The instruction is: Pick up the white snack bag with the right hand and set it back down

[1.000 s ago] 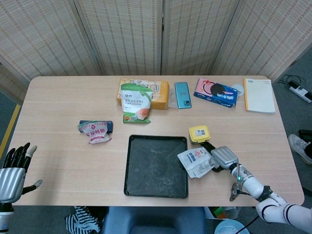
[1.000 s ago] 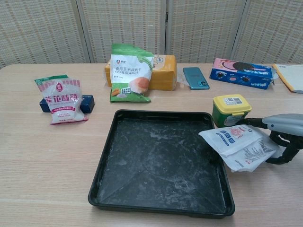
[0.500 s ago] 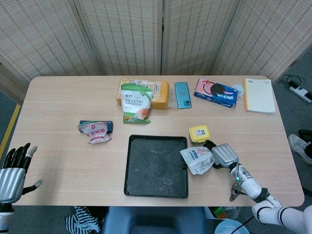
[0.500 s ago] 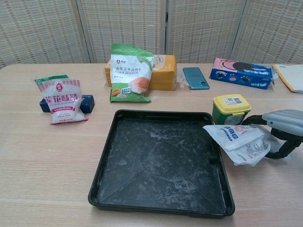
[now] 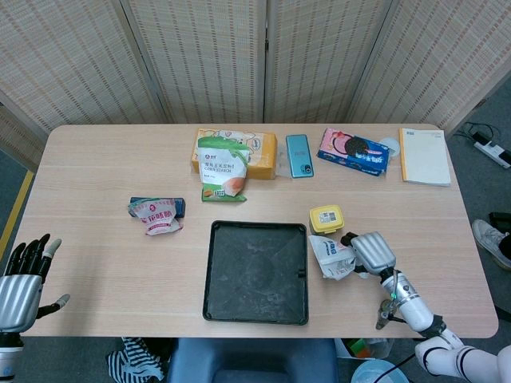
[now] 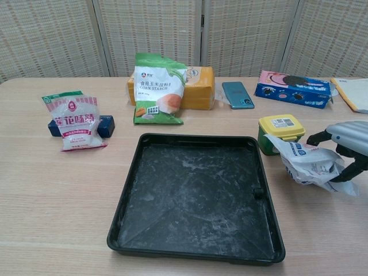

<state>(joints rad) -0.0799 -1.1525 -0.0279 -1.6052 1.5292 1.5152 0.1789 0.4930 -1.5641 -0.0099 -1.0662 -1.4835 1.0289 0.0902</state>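
Observation:
The white snack bag is crumpled in the grip of my right hand, lifted a little off the table just right of the black tray. The bag hangs in front of the yellow-lidded tub. My left hand hangs open off the table's near left corner, holding nothing; only the head view shows it.
At the back lie a corn starch bag on a yellow box, a phone, a cookie box and a notebook. A pink-and-white snack bag lies on a blue item at the left.
My right hand has drawn the white bag rightward off the tray's edge and raised it; the bag has crumpled more in the grip. The left hand has not moved.

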